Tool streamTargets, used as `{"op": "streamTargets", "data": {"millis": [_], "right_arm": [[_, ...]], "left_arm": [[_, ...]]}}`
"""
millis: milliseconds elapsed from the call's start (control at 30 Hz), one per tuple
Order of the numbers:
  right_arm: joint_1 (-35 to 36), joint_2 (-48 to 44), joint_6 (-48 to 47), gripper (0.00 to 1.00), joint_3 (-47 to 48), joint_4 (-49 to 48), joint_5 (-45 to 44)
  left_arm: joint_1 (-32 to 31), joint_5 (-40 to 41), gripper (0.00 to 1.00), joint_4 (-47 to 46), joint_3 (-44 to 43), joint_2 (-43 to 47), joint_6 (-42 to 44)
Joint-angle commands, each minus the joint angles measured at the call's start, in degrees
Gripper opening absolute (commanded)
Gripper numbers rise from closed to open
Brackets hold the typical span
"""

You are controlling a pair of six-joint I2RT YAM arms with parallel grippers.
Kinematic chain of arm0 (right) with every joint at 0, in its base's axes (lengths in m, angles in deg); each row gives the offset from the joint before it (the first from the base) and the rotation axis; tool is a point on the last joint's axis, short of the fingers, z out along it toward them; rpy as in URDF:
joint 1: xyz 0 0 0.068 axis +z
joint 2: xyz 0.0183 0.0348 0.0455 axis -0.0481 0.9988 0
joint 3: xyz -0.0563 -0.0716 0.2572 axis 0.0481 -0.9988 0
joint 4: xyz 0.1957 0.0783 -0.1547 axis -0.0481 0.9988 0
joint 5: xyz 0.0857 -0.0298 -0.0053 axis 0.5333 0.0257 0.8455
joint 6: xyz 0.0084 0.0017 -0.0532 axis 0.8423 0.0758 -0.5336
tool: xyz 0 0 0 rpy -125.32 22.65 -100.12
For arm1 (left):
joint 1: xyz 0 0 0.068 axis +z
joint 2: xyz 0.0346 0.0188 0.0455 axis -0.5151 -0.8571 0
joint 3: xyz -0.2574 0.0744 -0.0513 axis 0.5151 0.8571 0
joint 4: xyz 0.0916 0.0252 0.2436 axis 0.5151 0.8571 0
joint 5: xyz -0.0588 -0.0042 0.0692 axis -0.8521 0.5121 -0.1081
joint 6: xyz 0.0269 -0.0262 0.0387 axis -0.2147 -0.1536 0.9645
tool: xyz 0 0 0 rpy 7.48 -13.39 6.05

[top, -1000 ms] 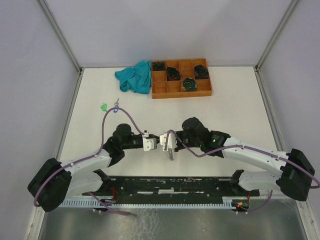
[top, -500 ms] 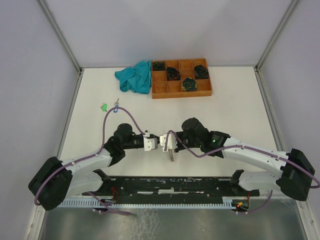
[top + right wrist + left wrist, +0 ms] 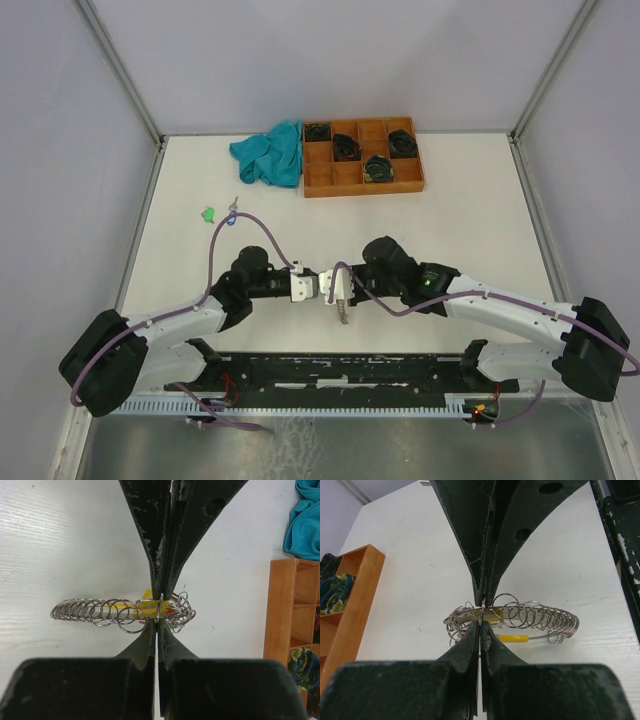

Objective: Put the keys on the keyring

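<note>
The keyring (image 3: 535,616) is a thin silver loop with a yellow segment (image 3: 512,638) and several small split rings threaded on it. It hangs between my two grippers above the table, near the front middle (image 3: 343,310). My left gripper (image 3: 481,612) is shut on a thin ring at the loop's left end. My right gripper (image 3: 158,611) is shut on a small ring of the same loop (image 3: 95,611), where yellow, red and green bits show among the rings. A green-tagged key (image 3: 208,213) and a silver key (image 3: 233,208) lie on the table at the far left.
An orange-brown tray (image 3: 362,180) with black coiled bundles stands at the back, also in the left wrist view (image 3: 350,610) and the right wrist view (image 3: 287,630). A teal cloth (image 3: 270,153) lies left of it. Grey walls enclose the white table (image 3: 470,220).
The left arm has shifted slightly to the right and the keyring hangs a little lower between the grippers. Both grippers stay shut on it.
</note>
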Motion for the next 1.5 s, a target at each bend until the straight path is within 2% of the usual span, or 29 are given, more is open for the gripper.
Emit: {"op": "streamTargets", "data": {"millis": [0,567,1067,1200,1333,1467], "right_arm": [[1.82,-1.13,0.56,0.01,3.46,-8.90,5.25],[2.04,-3.87,-3.32,0.01,0.06,-12.74,6.13],[0.85,-7.78,2.52,0.01,-8.55,-25.22,6.43],[-0.78,-8.45,5.02,0.01,-10.40,-29.69,8.03],[-2.04,-8.31,7.38,0.01,-11.66,-32.84,9.92],[-3.15,-8.31,8.98,0.01,-12.73,-35.61,10.89]], "left_arm": [[-1.07,0.81,0.03,-2.60,-2.96,0.23,-0.16],[0.17,-3.74,0.03,1.43,-6.35,-1.45,-10.50],[3.58,-3.08,0.07,-12.89,0.68,0.44,-22.21],[4.81,-2.71,0.10,-19.61,3.41,0.37,-26.78],[5.05,-2.96,0.15,-21.17,3.59,-0.47,-28.81],[5.54,-2.83,0.25,-24.25,4.59,-1.10,-31.30]]}}
